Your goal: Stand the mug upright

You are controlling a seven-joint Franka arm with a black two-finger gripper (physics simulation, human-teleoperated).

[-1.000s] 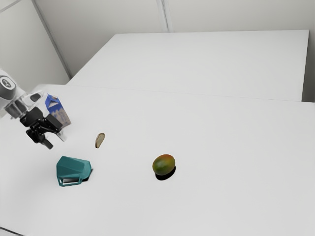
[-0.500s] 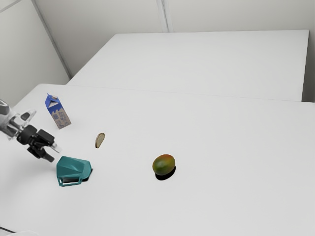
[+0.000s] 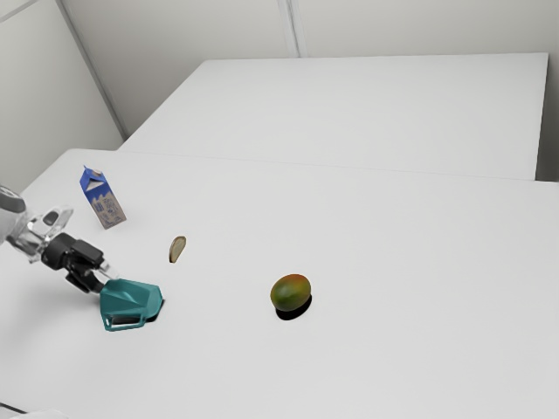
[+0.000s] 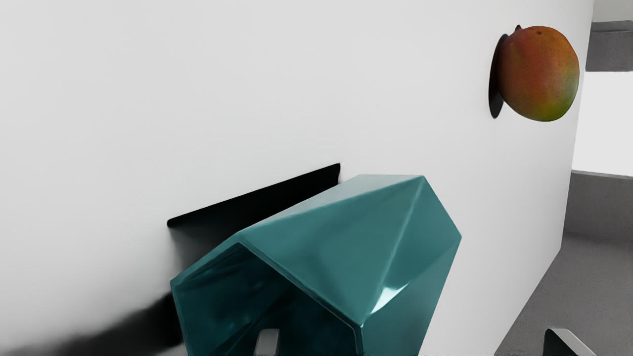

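In the exterior view the gripper (image 3: pixel 105 281) is low over the table, at the open end of the teal mug (image 3: pixel 131 298). That mug lies on its side with its handle toward the view's bottom edge. From the wrist view, the gripper (image 4: pixel 410 341) has its fingers wide apart: one fingertip (image 4: pixel 267 341) is in front of the dark mouth of the mug (image 4: pixel 326 237), the other (image 4: pixel 564 341) stands outside beyond the mug's wall. Whether the first tip is inside the rim is hard to tell.
A mango (image 3: pixel 291 292) rests toward the middle of the white table (image 3: pixel 393 262). The blue milk carton (image 3: pixel 103 199) stands farther back, and a small brownish object (image 3: pixel 177 249) lies between the carton and the mug.
The gripper has come down and moved toward the exterior view's right, from beside the carton to the mug's open end. The mug has not visibly moved.
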